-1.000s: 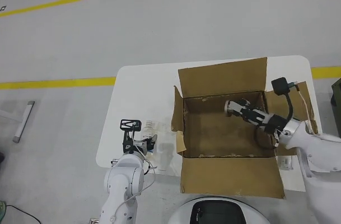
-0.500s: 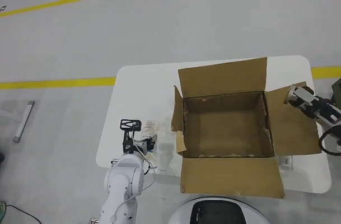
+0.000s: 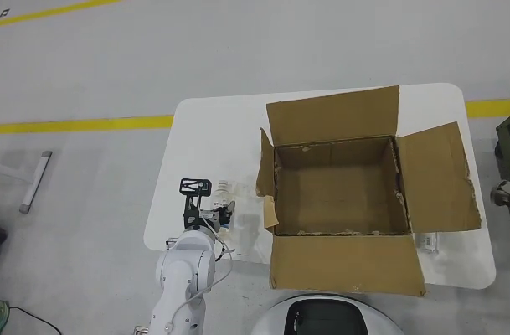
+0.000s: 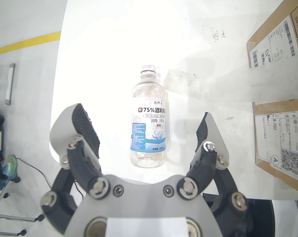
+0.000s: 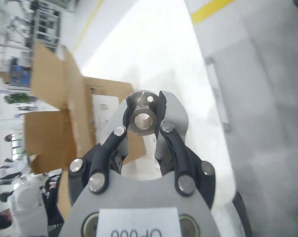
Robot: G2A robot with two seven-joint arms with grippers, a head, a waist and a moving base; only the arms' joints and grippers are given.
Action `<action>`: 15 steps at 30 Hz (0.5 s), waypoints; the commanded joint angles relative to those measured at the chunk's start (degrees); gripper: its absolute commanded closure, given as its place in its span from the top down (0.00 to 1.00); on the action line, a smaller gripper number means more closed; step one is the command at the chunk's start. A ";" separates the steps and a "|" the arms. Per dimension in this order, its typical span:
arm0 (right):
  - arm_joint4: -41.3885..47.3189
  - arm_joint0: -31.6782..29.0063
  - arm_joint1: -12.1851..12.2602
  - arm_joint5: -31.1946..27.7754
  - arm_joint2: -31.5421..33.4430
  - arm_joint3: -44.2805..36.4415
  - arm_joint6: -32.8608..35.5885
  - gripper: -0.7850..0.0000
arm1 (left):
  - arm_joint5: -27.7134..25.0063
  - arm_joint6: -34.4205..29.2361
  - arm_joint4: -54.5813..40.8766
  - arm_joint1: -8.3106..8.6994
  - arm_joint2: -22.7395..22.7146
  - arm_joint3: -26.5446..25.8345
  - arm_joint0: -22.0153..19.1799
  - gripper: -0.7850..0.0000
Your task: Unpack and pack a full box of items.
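Left gripper (image 4: 144, 115): jaws wide open, holding nothing. The bottle (image 4: 149, 122) is clear with a white cap and a blue-and-white label. It lies on its side on the white table (image 3: 213, 134), lined up with the gap between the two fingers and just ahead of them, touching neither pad. Its base end is nearest the gripper and its cap points away. In the top view the bottle sits in the lower-left part of the table, left of the box (image 3: 338, 188) and apart from it, with the gripper just below it in the frame.

Right gripper (image 5: 142, 114): clamped on a metal bushing (image 5: 136, 99). It is a short steel sleeve with a flange, its bore facing the wrist camera, and a pad presses on each side.

The box is centre-right on the table, open, with all four flaps folded outward and its cardboard floor visible. A small pale packet (image 3: 429, 243) lies on the table at the lower-right, touching the edge of the right flap.
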 commanded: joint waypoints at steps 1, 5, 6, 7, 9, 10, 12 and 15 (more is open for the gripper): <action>-6.34 0.17 0.53 1.69 -2.22 0.05 2.19 0.00 | 0.00 0.00 0.00 0.00 0.00 0.00 0.00 1.00; -17.01 1.31 1.46 3.91 -7.48 0.98 5.16 0.00 | 0.00 0.00 0.00 0.00 0.00 0.00 0.00 1.00; -19.31 1.85 1.66 4.39 -8.90 1.20 5.87 0.00 | 0.00 0.00 0.00 0.00 0.00 0.00 0.00 1.00; -20.80 2.49 1.81 4.61 -10.52 1.71 6.72 0.00 | 0.00 0.00 0.00 0.00 0.00 0.00 0.00 1.00; -24.80 3.63 2.18 4.87 -13.09 3.13 8.38 0.00 | 0.00 0.00 0.00 0.00 0.00 0.00 0.00 1.00; -26.88 4.29 2.34 5.00 -14.31 3.64 9.02 0.00 | 0.00 0.00 0.00 0.00 0.00 0.00 0.00 1.00; -29.59 5.63 2.61 5.18 -16.39 4.84 10.69 0.00 | 0.00 0.00 0.00 0.00 0.00 0.00 0.00 1.00; -33.38 7.11 2.95 5.30 -18.57 6.51 12.67 0.00 | 0.00 0.00 0.00 0.00 0.00 0.00 0.00 1.00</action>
